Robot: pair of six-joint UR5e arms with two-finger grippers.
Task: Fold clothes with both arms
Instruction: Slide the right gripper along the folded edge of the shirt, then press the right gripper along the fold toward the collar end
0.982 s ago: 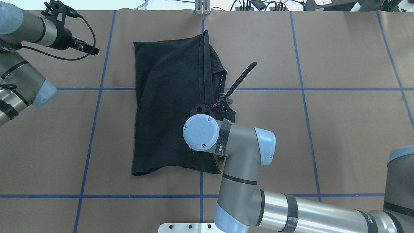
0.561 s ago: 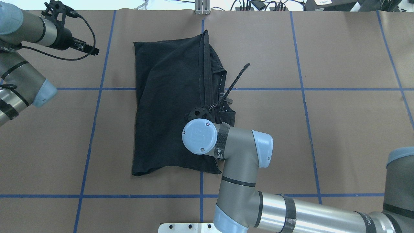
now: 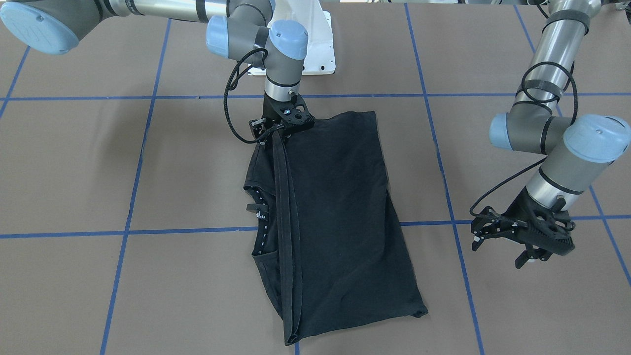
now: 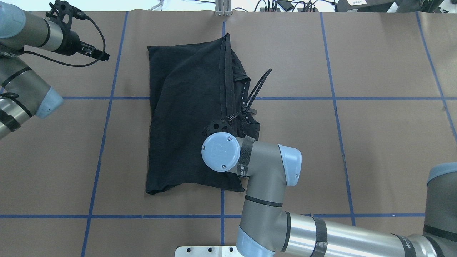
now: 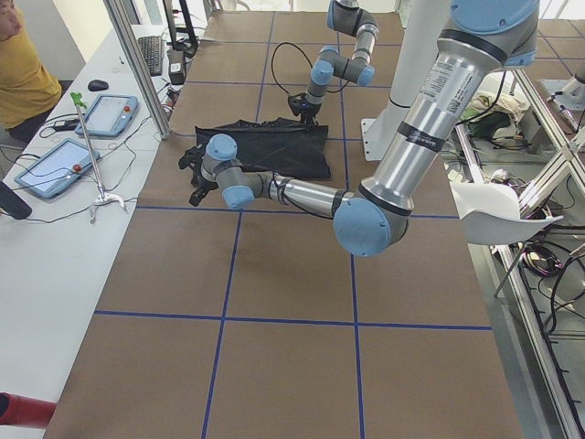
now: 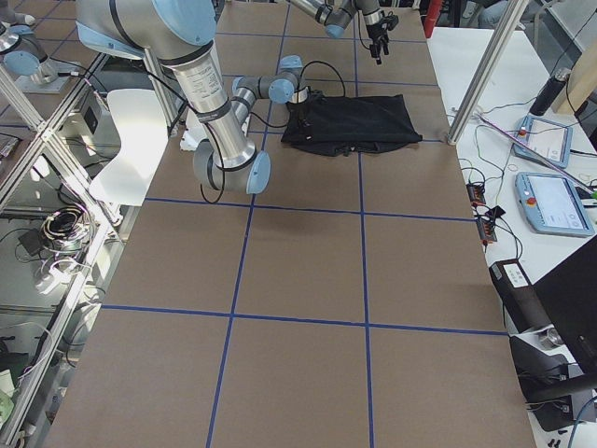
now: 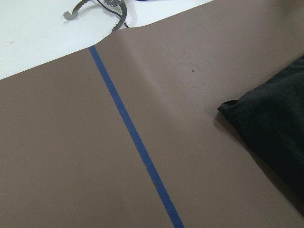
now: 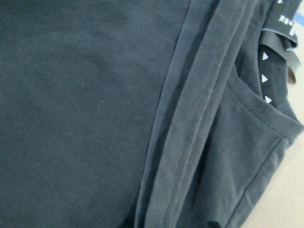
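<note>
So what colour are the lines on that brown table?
Blue: thin tape lines gridding the brown paper-covered table, clearest in the overhead view.

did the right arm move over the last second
Yes, slightly: the right arm moved down toward the table.

You're looking at a T-shirt (image 4: 185,117) that is mostly black. In the right wrist view its neck tape (image 8: 262,78) is black with small white triangles. Table cover (image 4: 375,53) is flat brown, gridded by blue tape lines (image 4: 357,98). Right arm (image 4: 266,178) and left arm (image 4: 21,85) are silver-grey with light blue caps and black bands. Pedestal base (image 3: 323,49) is white.
</note>
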